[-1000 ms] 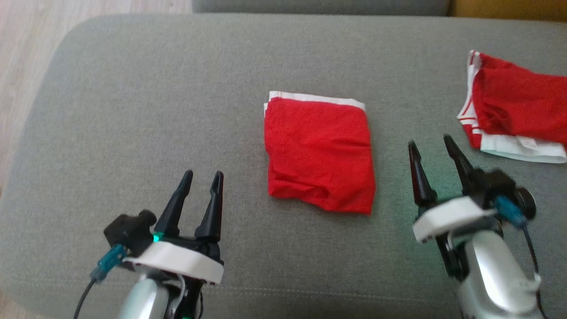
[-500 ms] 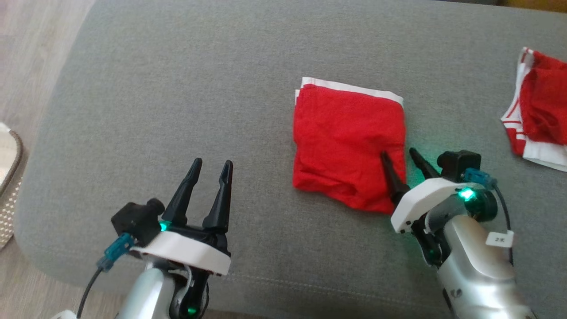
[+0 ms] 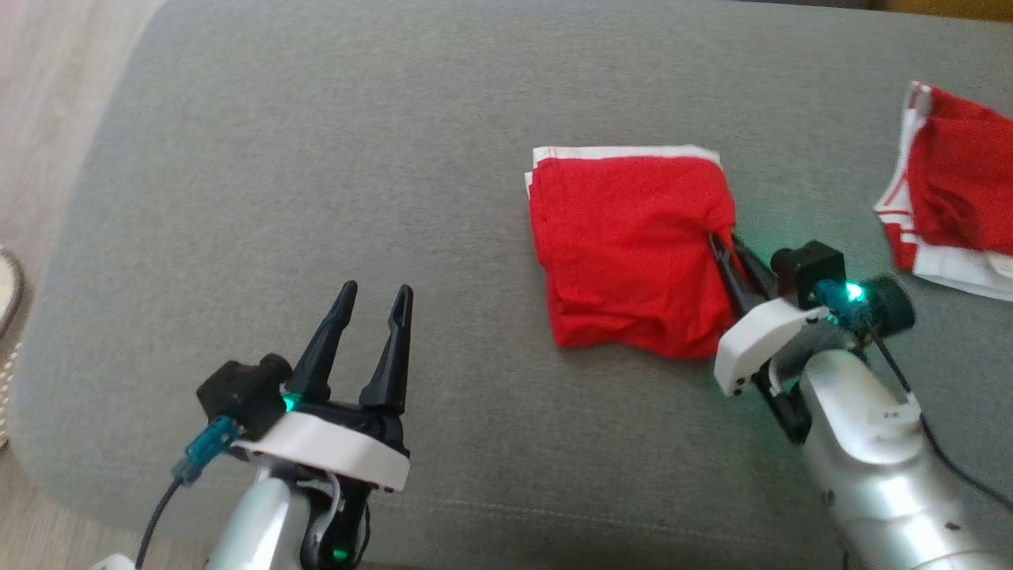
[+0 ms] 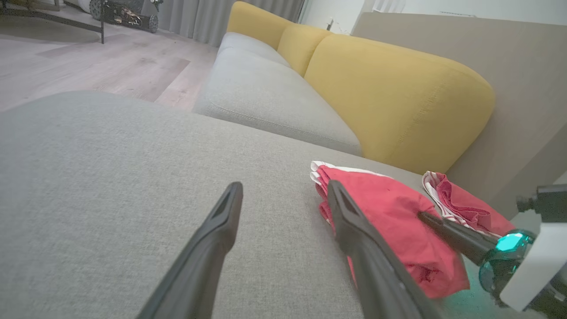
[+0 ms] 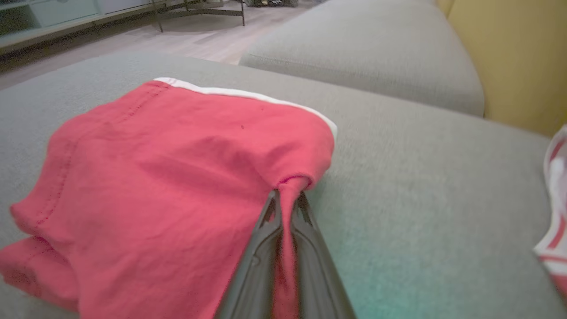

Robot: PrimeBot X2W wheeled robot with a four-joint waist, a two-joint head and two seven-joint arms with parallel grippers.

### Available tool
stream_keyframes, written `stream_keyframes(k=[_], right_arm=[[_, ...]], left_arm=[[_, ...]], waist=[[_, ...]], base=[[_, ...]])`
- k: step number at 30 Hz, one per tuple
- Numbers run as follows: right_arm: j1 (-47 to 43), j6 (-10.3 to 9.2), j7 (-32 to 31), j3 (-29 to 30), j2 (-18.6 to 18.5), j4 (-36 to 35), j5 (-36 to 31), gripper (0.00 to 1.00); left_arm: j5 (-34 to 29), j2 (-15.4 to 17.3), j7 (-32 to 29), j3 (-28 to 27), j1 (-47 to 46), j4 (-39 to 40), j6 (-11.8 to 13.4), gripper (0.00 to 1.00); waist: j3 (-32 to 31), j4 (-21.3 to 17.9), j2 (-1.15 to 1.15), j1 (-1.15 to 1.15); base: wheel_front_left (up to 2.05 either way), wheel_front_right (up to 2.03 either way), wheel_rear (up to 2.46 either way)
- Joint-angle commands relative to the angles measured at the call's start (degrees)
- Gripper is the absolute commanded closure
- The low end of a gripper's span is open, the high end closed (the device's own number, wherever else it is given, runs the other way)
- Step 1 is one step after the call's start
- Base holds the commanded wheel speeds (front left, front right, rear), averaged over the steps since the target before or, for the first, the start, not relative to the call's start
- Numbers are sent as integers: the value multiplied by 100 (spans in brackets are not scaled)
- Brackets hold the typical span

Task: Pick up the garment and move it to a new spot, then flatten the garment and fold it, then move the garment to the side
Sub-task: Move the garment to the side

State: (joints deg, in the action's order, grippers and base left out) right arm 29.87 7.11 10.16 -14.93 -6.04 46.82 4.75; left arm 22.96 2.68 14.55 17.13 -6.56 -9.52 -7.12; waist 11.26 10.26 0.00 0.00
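Note:
A folded red garment [image 3: 629,249] with a white band along its far edge lies on the grey sofa cushion [image 3: 316,198]. My right gripper [image 3: 724,237] is shut on the garment's right edge. In the right wrist view red cloth [image 5: 177,177] is pinched and bunched between the two dark fingers [image 5: 259,248], and the fold is lifted a little there. My left gripper [image 3: 373,297] stands open over bare cushion, left of the garment and apart from it. In the left wrist view the garment [image 4: 390,212] lies just past the right-hand finger [image 4: 354,235].
A second red and white garment [image 3: 950,198] lies crumpled at the cushion's far right [image 4: 460,204]. Yellow back cushions [image 4: 390,88] stand behind. The cushion's left edge drops to wooden floor [image 3: 47,119]. Bare grey fabric spreads left of the folded garment.
The right gripper has moved forward along the garment's right edge and closed on it, bunching the cloth. The left gripper has stayed in place, open. The camera has shifted slightly.

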Motion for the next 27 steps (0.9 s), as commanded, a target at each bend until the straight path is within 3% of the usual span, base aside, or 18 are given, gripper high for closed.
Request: stream_keyframes(k=[1,5,10,22,23,27], right_arm=[[254,37,165,-185,-87,-273,-295,100],[439,37,286,-352,-359,-558,-691,100],[865,37,81,-786,-884,-899,-667,100],[2014,37,-614,-1618,-2393,-1470,552,100],[2161,37,-702,-1647,-2650,-1437,723,100],[2306,37,-935,-1620,-2935,-1310,1129,100]], left_arm=[[-119,20,45,-194,-218,215,-34,0],[-190,20,45,-114,-298,296,-35,0],[-215,20,45,7,-548,502,-35,0],[-378,112,45,385,-1307,712,-36,0],[-365,171,45,468,-1397,742,-36,0],[-332,280,45,528,-1518,800,-36,0]], waist=[[-45,-178,0,0],[-62,-490,0,0],[110,-964,0,0],[804,-1709,0,0],[943,-1776,0,0],[1215,-1853,0,0]], base=[[0,0,0],[0,0,0],[0,0,0],[0,0,0],[0,0,0],[0,0,0]])
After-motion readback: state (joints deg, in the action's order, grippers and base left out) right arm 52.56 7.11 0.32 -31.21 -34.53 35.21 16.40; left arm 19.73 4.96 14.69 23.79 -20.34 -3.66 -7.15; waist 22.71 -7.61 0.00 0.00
